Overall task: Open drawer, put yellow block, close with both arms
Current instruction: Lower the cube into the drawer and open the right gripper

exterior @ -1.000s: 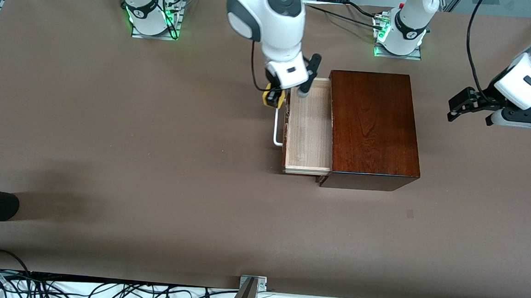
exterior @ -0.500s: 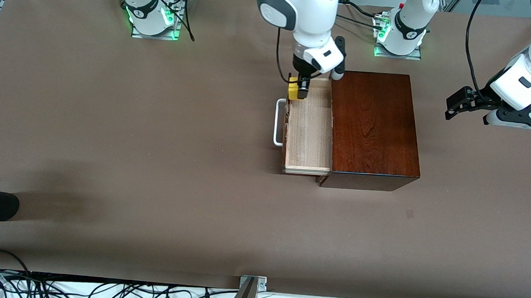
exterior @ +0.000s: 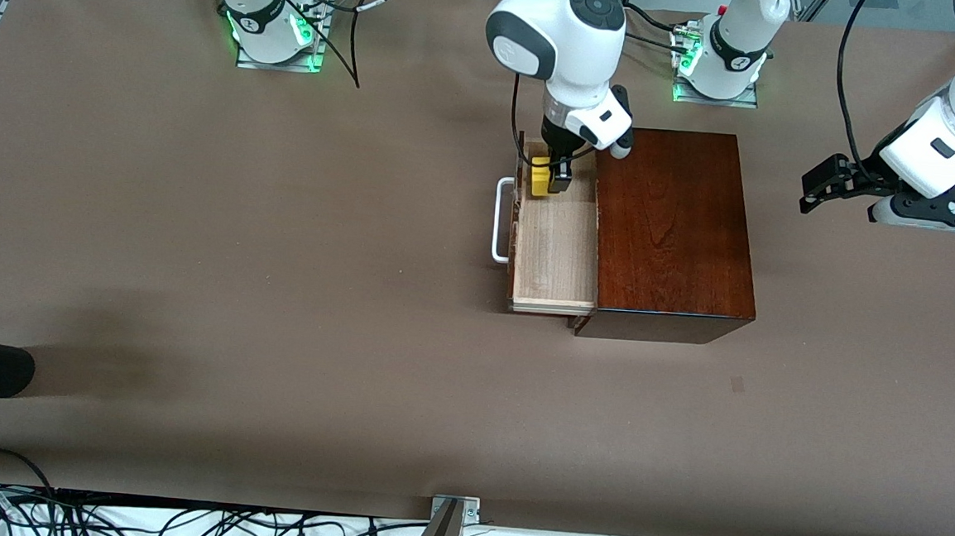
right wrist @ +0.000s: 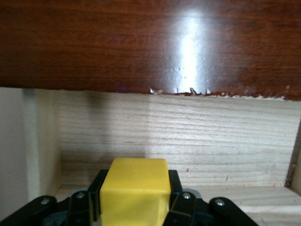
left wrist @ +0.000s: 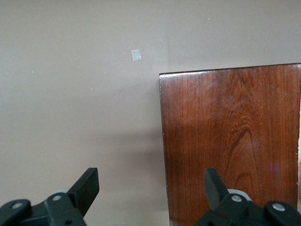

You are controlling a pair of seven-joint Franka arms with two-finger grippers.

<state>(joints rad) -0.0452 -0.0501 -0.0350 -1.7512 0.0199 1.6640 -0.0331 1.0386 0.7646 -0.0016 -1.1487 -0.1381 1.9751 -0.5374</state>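
Right gripper clamped on the small bright-yellow cube block, one black finger on each side of it, per the right wrist view; block fills the gap between the fingers. Held over the pale light-wood interior of the open sliding drawer, at the drawer's end farther from the front camera and close to its dark front panel. Cannot tell whether block touches the drawer floor or hangs just above it. From the wrist camera, pale wood floor ahead of the block, then the chipped lower edge of the glossy dark reddish-brown wooden box above the opening. Drawer pulled well out of the box toward the right arm's end of the table; white U-shaped handle on the drawer front, untouched. Right arm's white wrist housing directly above the drawer's farther corner. Left gripper up in the air over bare brown table, off the box's closed end toward the left arm's end of the table, waiting; fingers spread wide apart, holding nothing. Left wrist view confirms: two black fingertips wide apart, box top under one of them, bare table under the other.
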